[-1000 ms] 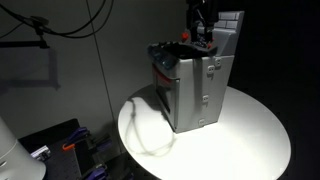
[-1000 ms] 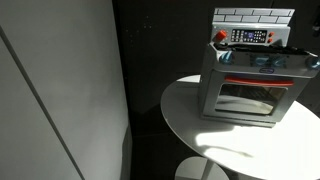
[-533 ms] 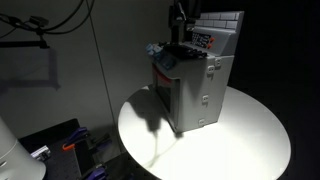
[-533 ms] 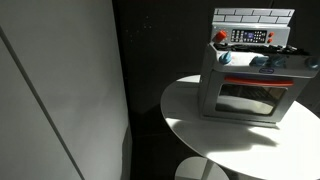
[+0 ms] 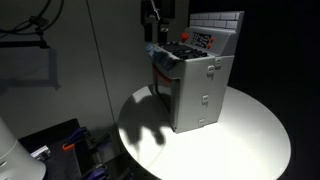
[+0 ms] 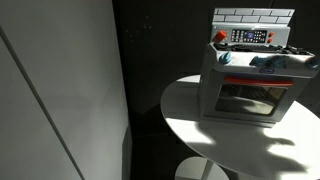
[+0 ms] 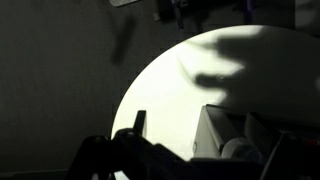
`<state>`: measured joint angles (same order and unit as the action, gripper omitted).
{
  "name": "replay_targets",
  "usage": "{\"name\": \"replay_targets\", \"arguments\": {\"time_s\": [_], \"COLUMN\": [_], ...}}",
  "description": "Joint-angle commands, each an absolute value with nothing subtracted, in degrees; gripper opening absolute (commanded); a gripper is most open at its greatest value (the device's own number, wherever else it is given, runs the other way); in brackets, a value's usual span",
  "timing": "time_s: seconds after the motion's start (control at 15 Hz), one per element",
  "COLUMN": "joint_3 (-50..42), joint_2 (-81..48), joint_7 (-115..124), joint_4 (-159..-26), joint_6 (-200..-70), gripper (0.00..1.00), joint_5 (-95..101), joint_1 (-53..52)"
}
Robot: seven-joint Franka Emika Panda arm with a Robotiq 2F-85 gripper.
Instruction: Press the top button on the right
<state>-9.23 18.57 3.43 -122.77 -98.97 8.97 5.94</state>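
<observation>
A grey toy stove (image 5: pixel 195 85) stands on a round white table (image 5: pixel 250 140) and shows in both exterior views (image 6: pixel 250 85). Its control panel (image 6: pixel 250 37) on the back wall has a red knob (image 6: pixel 221 37) and small buttons; single buttons are too small to tell apart. The panel also shows in an exterior view (image 5: pixel 203 40). My gripper (image 5: pixel 155 28) hangs in the air beside the stove's front upper edge, apart from the panel. In the wrist view my gripper (image 7: pixel 205 140) is a dark silhouette with its fingers apart, and a corner of the stove (image 7: pixel 225 130) shows between them.
A grey brick-pattern back wall (image 6: pixel 253 15) tops the stove. A pale wall panel (image 6: pixel 60 90) stands near the table. Cables (image 5: pixel 70 20) hang in the dark behind. Cluttered gear (image 5: pixel 60 145) lies on a black stand beside the table.
My gripper has moved away from above the control panel, sideways past the stove's front edge. Its shadow on the table has moved with it.
</observation>
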Motion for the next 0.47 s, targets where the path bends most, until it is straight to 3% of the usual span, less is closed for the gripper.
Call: {"name": "replay_targets", "arguments": {"time_s": [0.0, 0.4], "joint_3": [-9.33, -8.41], "joint_2": [24.81, 23.83], "joint_7": [-0.16, 1.26], "joint_4": [-128.66, -128.17], "joint_6": [-102.63, -101.87], "gripper": [1.00, 1.00], "joint_5": [6.70, 7.52], "joint_1": [6.50, 6.82]}}
